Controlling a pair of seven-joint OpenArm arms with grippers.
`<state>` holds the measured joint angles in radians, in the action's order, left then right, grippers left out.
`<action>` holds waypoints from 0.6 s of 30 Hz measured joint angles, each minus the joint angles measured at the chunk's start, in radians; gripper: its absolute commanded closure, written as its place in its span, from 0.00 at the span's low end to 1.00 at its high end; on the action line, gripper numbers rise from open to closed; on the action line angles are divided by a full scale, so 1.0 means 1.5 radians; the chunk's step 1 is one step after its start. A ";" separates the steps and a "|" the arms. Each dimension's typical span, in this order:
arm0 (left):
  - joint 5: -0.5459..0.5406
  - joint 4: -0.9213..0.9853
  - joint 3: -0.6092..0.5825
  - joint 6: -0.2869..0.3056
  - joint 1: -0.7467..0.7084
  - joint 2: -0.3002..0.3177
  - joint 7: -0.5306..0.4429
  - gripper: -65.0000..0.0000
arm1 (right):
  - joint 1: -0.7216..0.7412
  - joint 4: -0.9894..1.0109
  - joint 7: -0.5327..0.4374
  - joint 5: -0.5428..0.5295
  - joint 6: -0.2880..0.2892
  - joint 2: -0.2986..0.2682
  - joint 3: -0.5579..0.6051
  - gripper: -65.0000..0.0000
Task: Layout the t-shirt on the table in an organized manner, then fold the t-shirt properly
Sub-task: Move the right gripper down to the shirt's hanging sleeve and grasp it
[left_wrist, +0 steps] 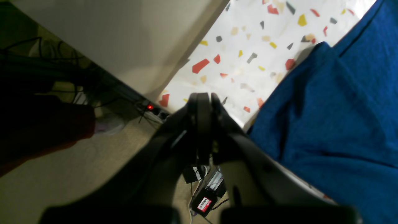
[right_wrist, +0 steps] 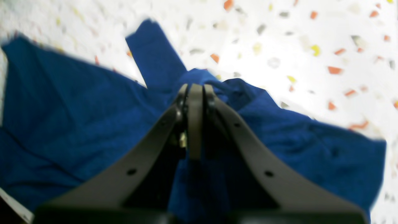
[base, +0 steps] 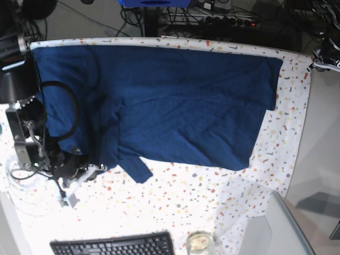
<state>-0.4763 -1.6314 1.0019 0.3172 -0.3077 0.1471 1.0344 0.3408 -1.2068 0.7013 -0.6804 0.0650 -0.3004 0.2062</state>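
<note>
The dark navy t-shirt (base: 175,101) lies spread across the far half of the speckled white table (base: 212,196), with one sleeve (base: 135,167) sticking out toward the front. My right gripper (right_wrist: 196,90) is shut at the shirt's front left edge beside that sleeve, with fabric (right_wrist: 242,93) bunched up around its fingertips; in the base view the right gripper (base: 98,168) sits low on the left. My left gripper (left_wrist: 203,98) is shut on nothing, over the table's edge just beside the t-shirt (left_wrist: 335,124).
A black keyboard (base: 111,246) and a glass (base: 199,243) stand at the table's front edge. Beyond the table's side, a power strip with a red light (left_wrist: 150,107) and cables lie on the floor. A grey object (base: 276,228) is at the front right corner.
</note>
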 measured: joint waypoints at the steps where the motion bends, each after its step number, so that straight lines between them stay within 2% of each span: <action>1: -0.001 0.000 0.000 0.000 0.000 0.000 0.001 1.00 | -0.016 -0.030 0.017 0.005 -0.004 -0.004 -0.014 1.00; 5: -0.002 0.000 0.000 0.000 -0.001 0.000 0.001 1.00 | -0.048 -0.108 0.066 0.007 -0.011 -0.011 -0.054 1.00; 12: -0.002 0.000 -0.002 0.000 -0.002 -0.001 0.001 1.00 | -0.114 -0.226 0.111 0.003 -0.011 -0.009 -0.115 1.00; 18: -0.001 0.000 -0.002 0.000 0.000 0.000 0.001 1.00 | -0.187 -0.339 0.120 -0.003 -0.010 -0.006 -0.123 1.00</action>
<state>-0.4782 -1.6314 0.9989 0.3168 -0.3080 0.1467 1.0351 0.0597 -1.7149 0.8810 -0.6853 0.0498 -0.3092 0.0223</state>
